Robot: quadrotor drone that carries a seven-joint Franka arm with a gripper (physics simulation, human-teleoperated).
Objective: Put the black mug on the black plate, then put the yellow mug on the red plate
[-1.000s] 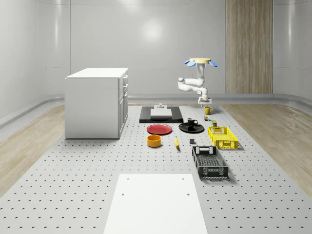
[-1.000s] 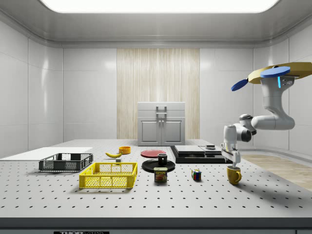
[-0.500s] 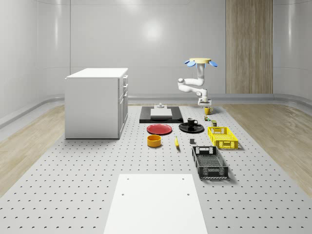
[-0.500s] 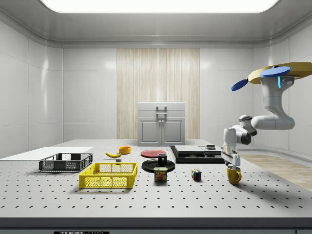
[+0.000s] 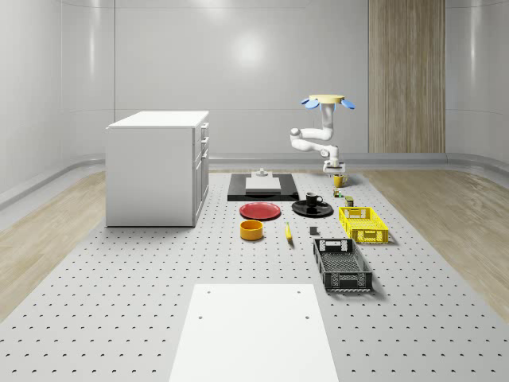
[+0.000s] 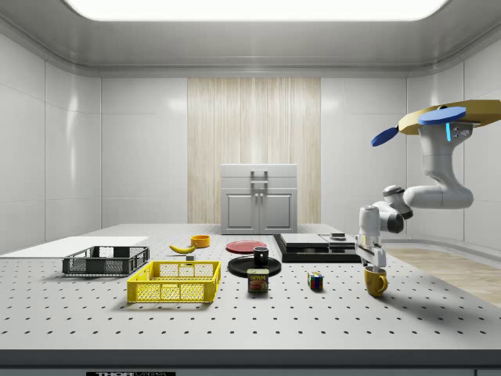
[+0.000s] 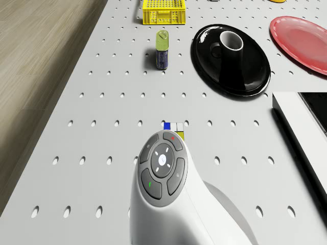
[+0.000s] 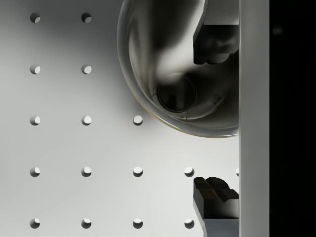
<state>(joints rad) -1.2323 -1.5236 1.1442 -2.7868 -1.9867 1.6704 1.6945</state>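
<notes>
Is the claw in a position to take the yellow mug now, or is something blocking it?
Probably yes. The claw hangs right above the yellow mug, open, with one finger over the mug's mouth and the other outside its wall. Nothing stands between them; the small cube sits apart.

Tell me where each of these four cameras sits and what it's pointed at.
Whole-scene view: high off the table's near end, looking along it; drone hovers at the far right.
Side view: level with the table's long edge; the tool is at the glossy yellow mug.
Drone view: on the body, looking down past the white arm.
Wrist view: along the tool into the mug.
Shared: black mug on black plate.
</notes>
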